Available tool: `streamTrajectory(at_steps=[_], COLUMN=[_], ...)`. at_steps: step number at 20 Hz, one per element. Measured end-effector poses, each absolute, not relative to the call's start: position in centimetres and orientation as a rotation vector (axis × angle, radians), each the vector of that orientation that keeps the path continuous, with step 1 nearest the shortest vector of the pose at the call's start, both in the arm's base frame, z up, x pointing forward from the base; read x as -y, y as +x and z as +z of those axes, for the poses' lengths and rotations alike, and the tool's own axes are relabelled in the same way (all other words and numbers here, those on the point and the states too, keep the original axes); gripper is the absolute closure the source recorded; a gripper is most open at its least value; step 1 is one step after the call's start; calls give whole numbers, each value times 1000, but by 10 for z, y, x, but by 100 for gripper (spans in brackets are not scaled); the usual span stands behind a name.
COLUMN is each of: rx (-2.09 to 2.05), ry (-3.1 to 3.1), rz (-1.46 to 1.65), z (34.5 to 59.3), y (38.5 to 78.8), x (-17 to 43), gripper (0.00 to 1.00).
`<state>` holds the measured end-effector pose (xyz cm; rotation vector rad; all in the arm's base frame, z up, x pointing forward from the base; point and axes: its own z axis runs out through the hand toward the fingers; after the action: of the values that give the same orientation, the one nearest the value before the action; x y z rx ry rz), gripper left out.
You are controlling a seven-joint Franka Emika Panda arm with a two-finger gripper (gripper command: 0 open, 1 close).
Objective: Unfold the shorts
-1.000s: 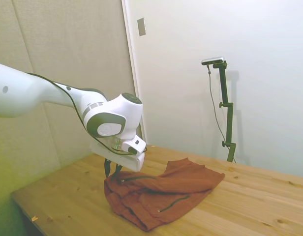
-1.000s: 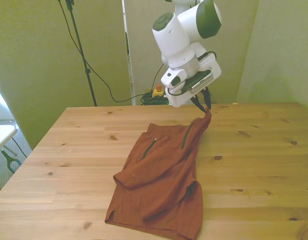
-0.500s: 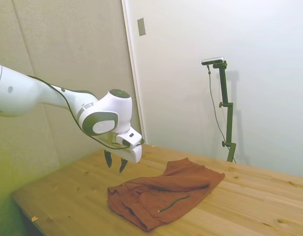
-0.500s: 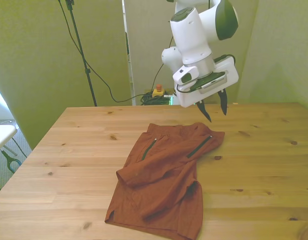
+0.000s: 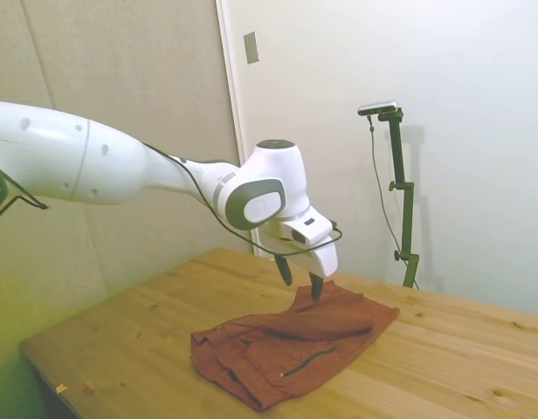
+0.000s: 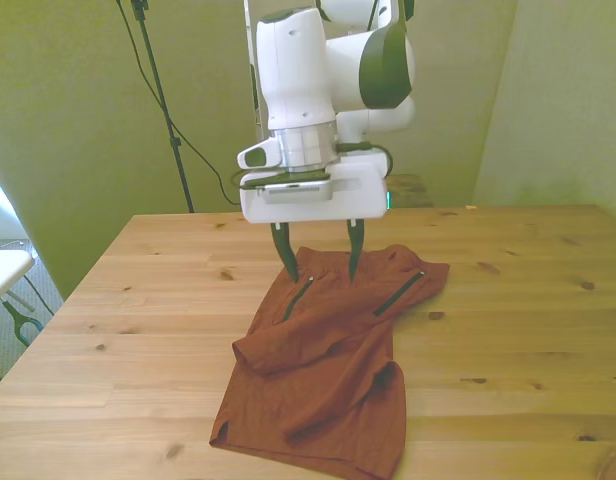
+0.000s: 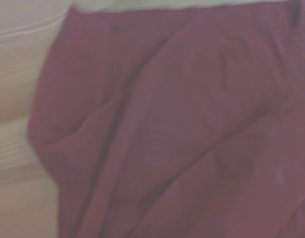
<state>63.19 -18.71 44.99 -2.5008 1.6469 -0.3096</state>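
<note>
Soft, even indoor light fills the side and front views, both slightly hazy with a yellow-green cast at their left edges. The stand throws a faint shadow on the wall. The wrist view is blurred throughout.

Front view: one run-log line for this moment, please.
gripper: open, empty, over middle of shorts | rust-brown fabric shorts: crumpled, partly folded, flat on wooden table | unfold: not done

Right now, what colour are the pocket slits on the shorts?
Dark, against the rust-brown shorts; clearest in the front view.
</note>
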Motion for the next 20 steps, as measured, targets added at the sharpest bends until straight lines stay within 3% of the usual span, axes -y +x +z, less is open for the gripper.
streamTrajectory(at_steps=[8, 14, 15, 20], rx=[-2158, -2247, -2252, -2268], ry=[-2324, -2301, -2301, -2305], rz=[-372, -350, -346, -325], z=[403, 383, 380, 370], y=[667, 679, 679, 680], x=[218, 227, 229, 234], gripper=[0, 0, 100, 100])
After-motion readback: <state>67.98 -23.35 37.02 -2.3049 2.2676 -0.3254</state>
